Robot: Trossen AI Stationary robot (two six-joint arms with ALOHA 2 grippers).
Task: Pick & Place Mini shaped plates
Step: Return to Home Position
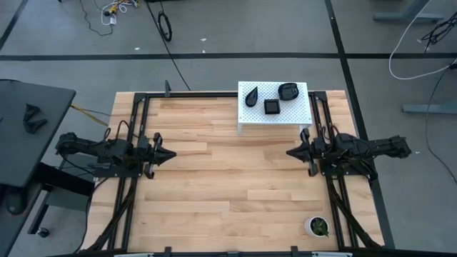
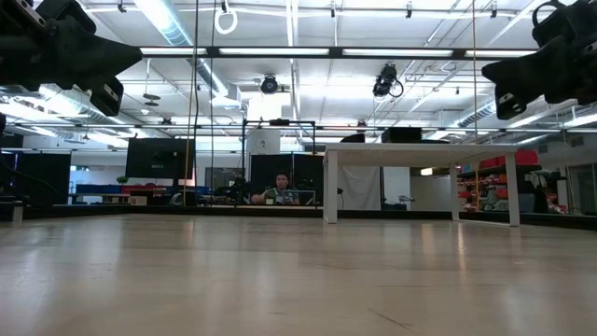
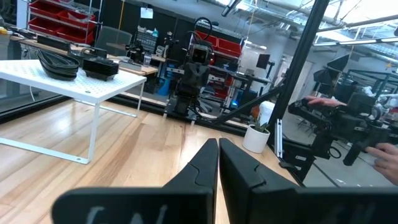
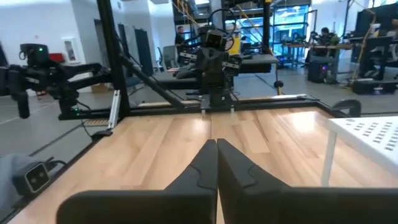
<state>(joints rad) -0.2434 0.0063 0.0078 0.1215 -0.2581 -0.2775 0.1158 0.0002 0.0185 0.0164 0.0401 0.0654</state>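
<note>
Dark left pincer [image 1: 170,153] hangs over the pale wooden table [image 1: 214,200], fingers [image 3: 202,171] pressed together on nothing. We see the glossy black mini shaped plates up on the white perforated metal shelf [image 1: 300,112], well ahead of this pincer and off to one side. They sit as a drop-shaped stack [image 1: 252,96], a square stack [image 1: 272,106] and a rounded-oval stack [image 1: 288,91]. Dark right pincer [image 1: 290,152] faces the left one, clenched and empty, with the shelf just beside its tips and the plates near but apart from it. Small white pot with a green plant [image 1: 318,227] sits well to the side of this pincer, near the table corner. We judge placing done, as no plate lies loose on the wood. For homing we'd keep both pincers closed, draw the arms back level and slowly, and hold the right one clear of the shelf leg.
</note>
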